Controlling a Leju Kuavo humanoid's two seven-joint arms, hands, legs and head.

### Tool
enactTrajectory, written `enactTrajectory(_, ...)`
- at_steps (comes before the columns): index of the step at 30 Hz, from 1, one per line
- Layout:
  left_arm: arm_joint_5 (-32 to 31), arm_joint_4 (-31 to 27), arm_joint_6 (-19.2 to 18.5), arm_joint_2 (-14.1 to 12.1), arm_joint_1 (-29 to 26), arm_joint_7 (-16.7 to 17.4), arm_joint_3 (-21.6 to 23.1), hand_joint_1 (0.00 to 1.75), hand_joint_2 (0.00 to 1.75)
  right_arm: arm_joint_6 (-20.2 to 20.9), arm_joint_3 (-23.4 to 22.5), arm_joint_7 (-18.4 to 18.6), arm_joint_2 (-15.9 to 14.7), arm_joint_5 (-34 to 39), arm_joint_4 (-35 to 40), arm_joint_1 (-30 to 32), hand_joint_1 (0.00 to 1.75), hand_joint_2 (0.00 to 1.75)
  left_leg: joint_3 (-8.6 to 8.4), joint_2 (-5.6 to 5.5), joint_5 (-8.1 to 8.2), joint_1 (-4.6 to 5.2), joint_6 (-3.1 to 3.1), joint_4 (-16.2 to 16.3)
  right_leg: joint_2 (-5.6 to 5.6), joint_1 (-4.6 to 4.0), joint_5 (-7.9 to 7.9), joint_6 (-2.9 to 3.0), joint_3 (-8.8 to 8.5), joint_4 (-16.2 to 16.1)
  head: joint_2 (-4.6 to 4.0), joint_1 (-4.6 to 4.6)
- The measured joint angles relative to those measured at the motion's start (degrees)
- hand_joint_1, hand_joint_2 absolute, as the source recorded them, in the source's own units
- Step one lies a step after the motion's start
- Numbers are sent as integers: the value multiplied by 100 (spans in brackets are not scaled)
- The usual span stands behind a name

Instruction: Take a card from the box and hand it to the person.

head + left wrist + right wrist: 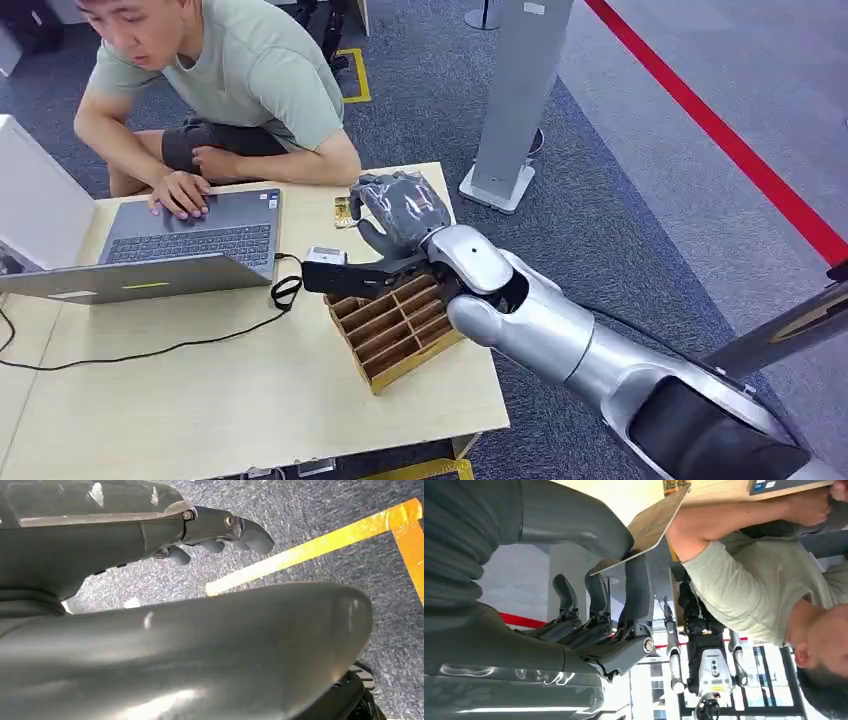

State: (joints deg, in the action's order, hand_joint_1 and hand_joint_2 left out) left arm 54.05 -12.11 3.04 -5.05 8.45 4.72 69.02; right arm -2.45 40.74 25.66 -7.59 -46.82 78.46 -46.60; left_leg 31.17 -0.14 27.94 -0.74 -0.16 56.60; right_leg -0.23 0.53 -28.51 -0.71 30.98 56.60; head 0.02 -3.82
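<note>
Pinching card point(644, 527) in right hand point(400, 212)

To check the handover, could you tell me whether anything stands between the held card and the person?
Nothing visible does. The right hand holds the card over the table's far edge, with open air to the person, whose hand rests on the laptop.

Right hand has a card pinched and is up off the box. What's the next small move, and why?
Probably ease the right hand forward toward the person, holding the card out. The card is already clear of the box, pinched between thumb and a finger, while the person's hands rest at the laptop, not yet reaching.
</note>
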Motion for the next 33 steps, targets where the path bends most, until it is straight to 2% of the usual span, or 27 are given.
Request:
enactTrajectory(15, 101, 0, 20, 0, -27, 18, 24, 0, 0, -885, 323, -588, 695, -15, -1896, -626, 129, 175, 5, 0, -1, 0, -1, 0, 1, 0, 0, 0, 7, 3, 0, -2)
enactTrajectory(24, 170, 0, 52, 0, -74, -39, 24, 0, 0, -1088, 444, -669, 997, -9, -2628, -885, 129, 175, 6, 1, -1, 0, -1, 0, 1, 0, 0, 0, 10, 3, 0, 0)
enactTrajectory(33, 201, 0, 52, 0, -98, -74, 24, 0, 0, -1195, 488, -704, 1109, -4, -2955, -953, 129, 175, 6, 1, -2, 0, -1, 0, 1, 0, 0, 0, 12, 3, 0, -2)
